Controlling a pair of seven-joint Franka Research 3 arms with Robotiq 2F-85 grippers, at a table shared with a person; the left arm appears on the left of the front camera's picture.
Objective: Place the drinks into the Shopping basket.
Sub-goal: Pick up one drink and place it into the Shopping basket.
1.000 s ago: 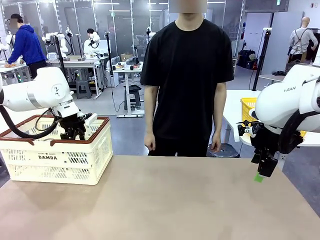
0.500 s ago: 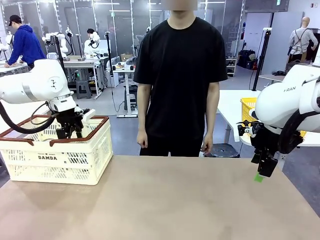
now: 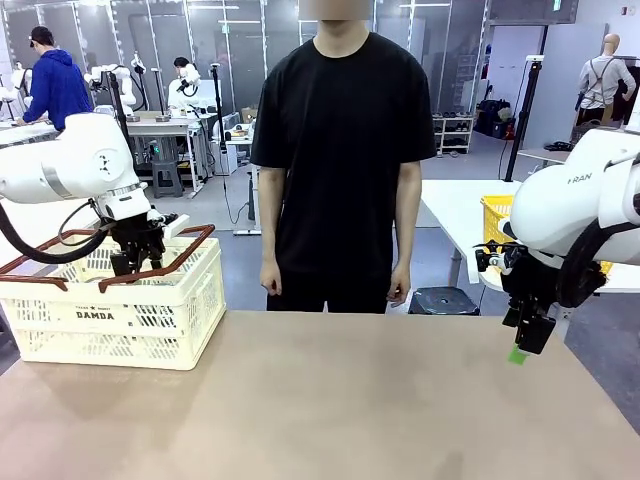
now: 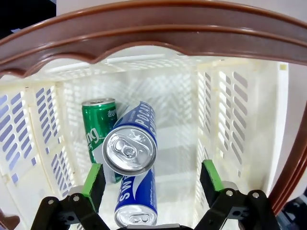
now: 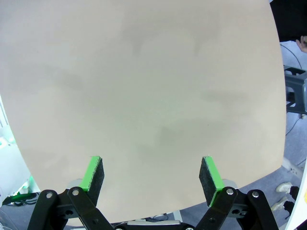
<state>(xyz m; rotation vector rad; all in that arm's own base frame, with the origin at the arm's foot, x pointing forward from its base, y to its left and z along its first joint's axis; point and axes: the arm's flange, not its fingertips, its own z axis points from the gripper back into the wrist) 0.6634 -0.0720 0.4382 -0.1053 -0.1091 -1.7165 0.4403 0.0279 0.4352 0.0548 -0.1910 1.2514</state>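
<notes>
The cream-white Shopping basket with a dark brown rim stands at the table's left end. My left gripper hangs open just over its top, between the raised brown handles. In the left wrist view the open gripper looks down into the basket at the drinks. A green can stands at the back wall, one blue can leans against it, and a second blue can lies on the floor. My right gripper hangs open and empty over the table's right edge; the right wrist view has the open gripper above bare tabletop.
A person in a black shirt stands at the far side of the table, arms down. A yellow mesh basket sits on another table behind my right arm. A brown handle arches across the top of the left wrist view.
My left gripper has risen a little and shifted left over the basket, and the brown handles have swung up. The person has stepped to the left. The right arm has not moved.
</notes>
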